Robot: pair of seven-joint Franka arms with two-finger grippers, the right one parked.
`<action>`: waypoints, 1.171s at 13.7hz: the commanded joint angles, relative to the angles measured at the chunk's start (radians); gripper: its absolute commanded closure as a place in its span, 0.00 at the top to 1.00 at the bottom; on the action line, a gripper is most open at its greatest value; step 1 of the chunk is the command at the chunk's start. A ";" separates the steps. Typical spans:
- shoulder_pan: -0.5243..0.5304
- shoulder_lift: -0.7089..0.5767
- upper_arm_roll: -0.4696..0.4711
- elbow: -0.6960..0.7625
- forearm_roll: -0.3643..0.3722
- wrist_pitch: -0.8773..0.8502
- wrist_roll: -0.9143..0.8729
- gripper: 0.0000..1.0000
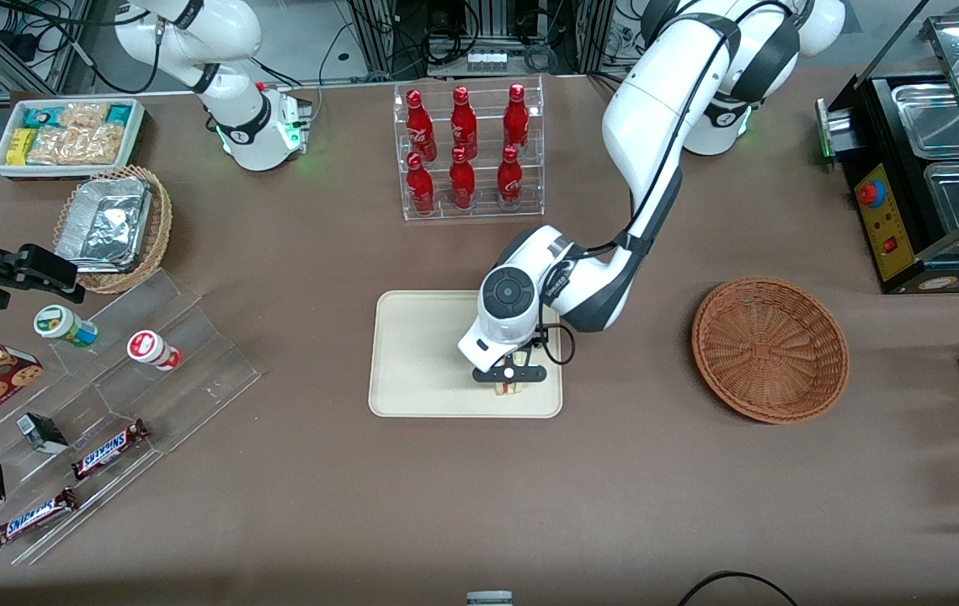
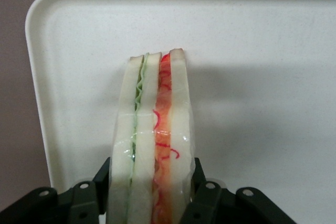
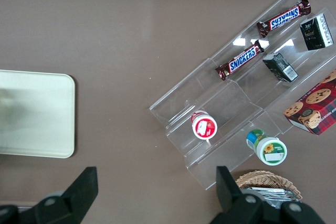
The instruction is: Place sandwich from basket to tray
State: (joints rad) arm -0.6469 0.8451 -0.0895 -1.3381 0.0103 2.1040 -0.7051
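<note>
My left gripper is over the cream tray, at the tray's edge nearest the front camera, and is opening around the sandwich. In the left wrist view the sandwich stands between the black fingers, its white bread with green and red-orange filling pointing across the tray. Whether the sandwich rests on the tray or hangs just above it I cannot tell. The reddish-brown woven basket lies empty toward the working arm's end of the table.
A clear rack of red bottles stands farther from the front camera than the tray. Toward the parked arm's end are a clear stepped stand with snack bars and cups, a foil-container basket and a white snack bin. A black appliance stands near the working arm.
</note>
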 commanded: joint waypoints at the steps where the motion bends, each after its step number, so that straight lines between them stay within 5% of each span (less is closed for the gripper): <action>1: 0.009 -0.026 0.011 0.025 0.010 -0.039 -0.017 0.96; 6: 0.171 -0.291 0.024 -0.021 0.008 -0.310 0.051 1.00; 16: 0.496 -0.711 0.024 -0.352 0.011 -0.413 0.289 1.00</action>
State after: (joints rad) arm -0.2002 0.2413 -0.0511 -1.6104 0.0161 1.7269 -0.4854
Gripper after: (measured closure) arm 0.000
